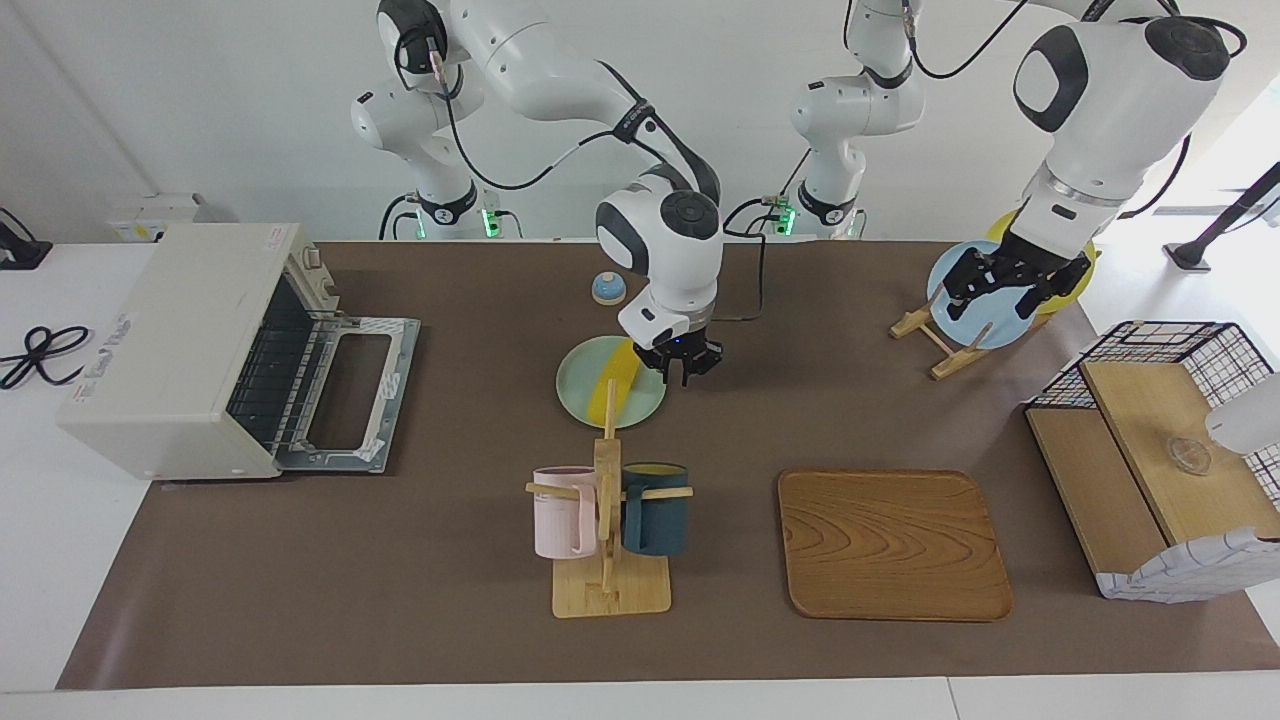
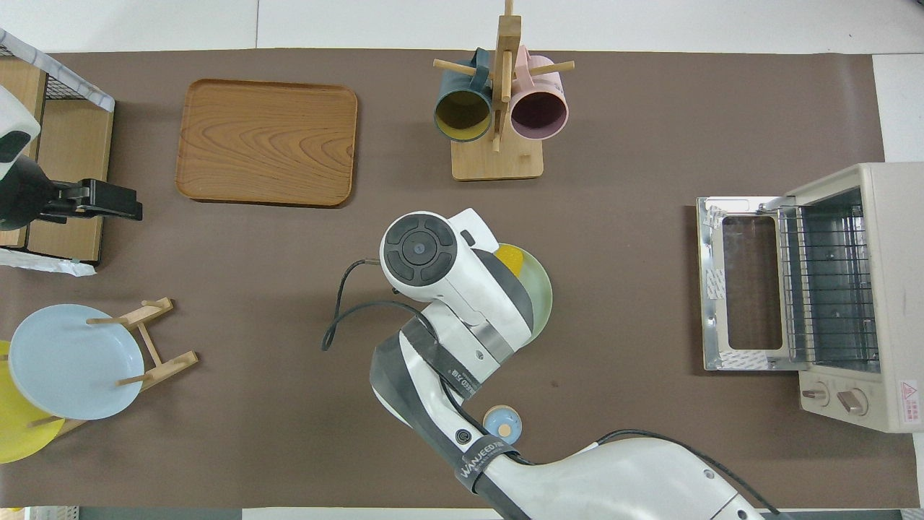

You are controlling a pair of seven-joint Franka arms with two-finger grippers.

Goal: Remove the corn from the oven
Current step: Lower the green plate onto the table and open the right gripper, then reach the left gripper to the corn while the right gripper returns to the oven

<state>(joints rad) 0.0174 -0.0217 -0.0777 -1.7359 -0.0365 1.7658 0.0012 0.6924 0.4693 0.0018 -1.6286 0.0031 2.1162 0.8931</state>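
Facing view: oven [image 1: 190, 350] at the right arm's end of the table, door [image 1: 350, 390] dropped flat, rack looks bare. Corn [image 1: 612, 392] already out, lying on the pale green plate [image 1: 585, 385] mid-table, just nearer the robots than the mug tree [image 1: 608, 520]. Right gripper [image 1: 685, 362] sits right beside the corn at the plate's edge, fingers apart, nothing between them. Left gripper [image 1: 1015, 285] waits up by the wooden shelves; can't tell its fingers. Overhead view: right arm covers most of the plate [image 2: 538, 289], only one yellow end of the corn [image 2: 512, 258] shows; oven [image 2: 866, 289] interior empty. Handling guess: corn is light, stiff, rounded, so may roll on the smooth plate; kernel texture gives grip. Best hold is across the thick middle, not the tapered tip.
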